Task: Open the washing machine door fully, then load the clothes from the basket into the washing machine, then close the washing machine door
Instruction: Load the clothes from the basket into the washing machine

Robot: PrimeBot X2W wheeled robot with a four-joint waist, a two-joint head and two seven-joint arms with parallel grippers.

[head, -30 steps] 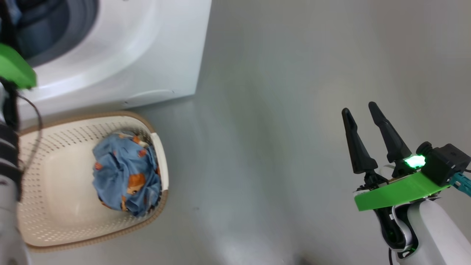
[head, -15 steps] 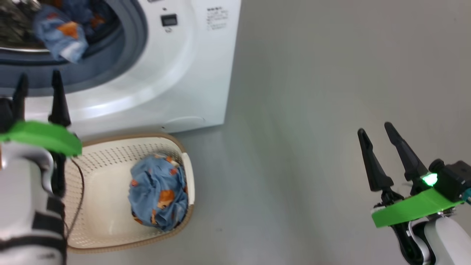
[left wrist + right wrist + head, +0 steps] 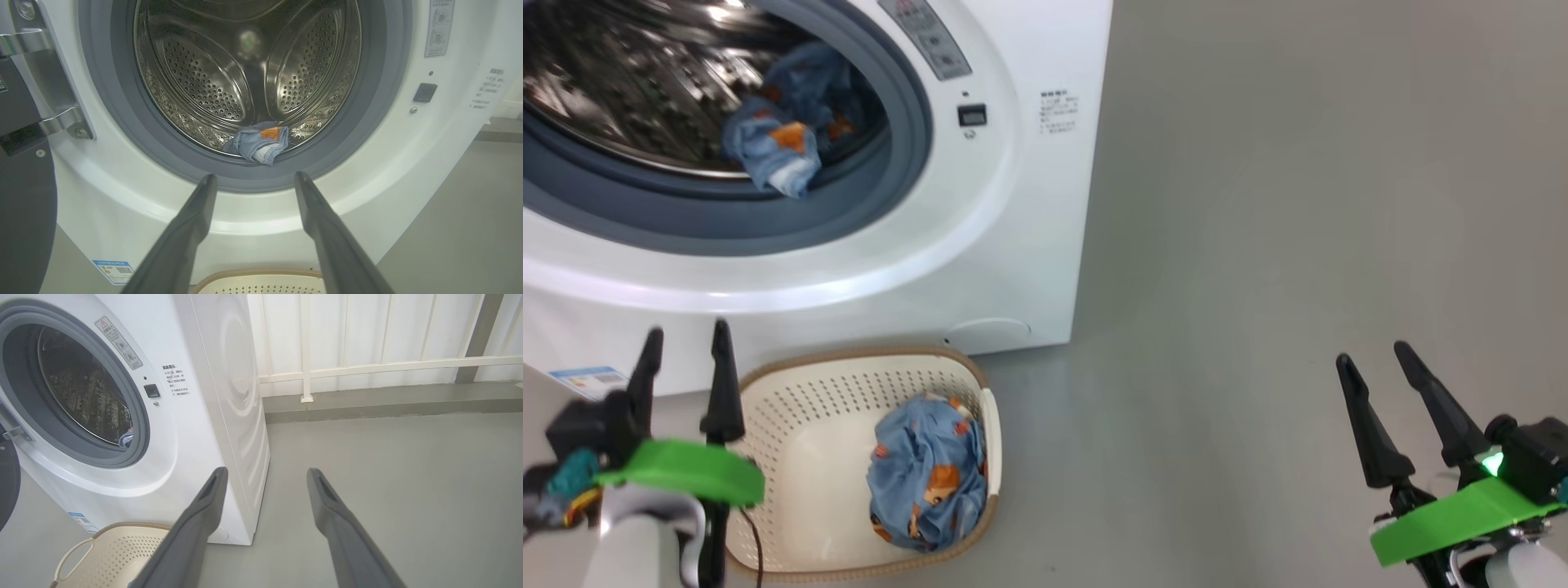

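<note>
blue clothes (image 3: 768, 147) in drum (image 3: 621, 82), empty left gripper (image 3: 686, 328) now back beside basket (image 3: 800, 457)

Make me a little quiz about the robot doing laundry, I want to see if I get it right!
1. True or false: the basket has nothing in it.
2. Pick one: the garment inside the washing machine lies A) at the front edge of the drum, B) on top of the machine, C) on the floor.
3. Fill in: the left gripper and the right gripper are both ____, holding nothing.

Key: 1 false, a bundle of clothes lies in it; 2 A; 3 open.
</note>
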